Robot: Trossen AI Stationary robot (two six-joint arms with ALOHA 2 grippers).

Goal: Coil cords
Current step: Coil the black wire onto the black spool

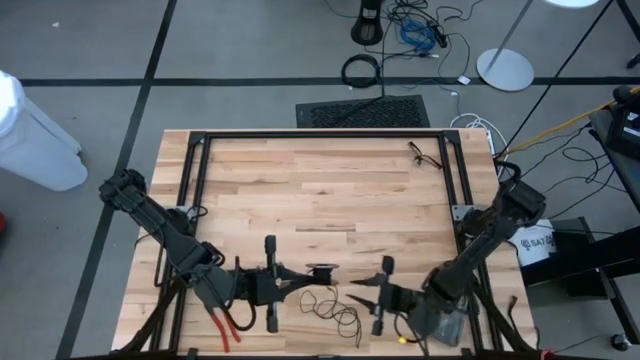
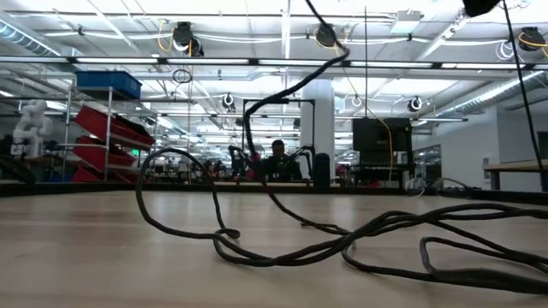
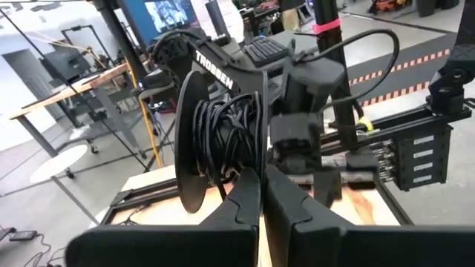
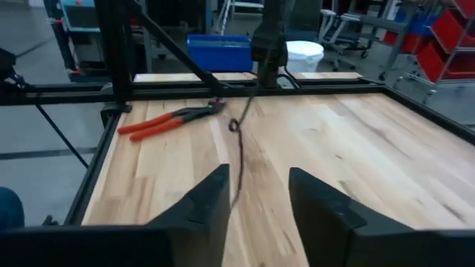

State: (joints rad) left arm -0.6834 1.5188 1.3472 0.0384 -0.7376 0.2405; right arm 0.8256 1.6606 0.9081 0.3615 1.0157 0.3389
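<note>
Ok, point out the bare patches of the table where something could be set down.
The widest free patch is the middle of the wooden table, between the black frame and the cord. A small dark object lies at the far right corner. The near edge is crowded: left tool, right tool, red-handled pliers.
</note>
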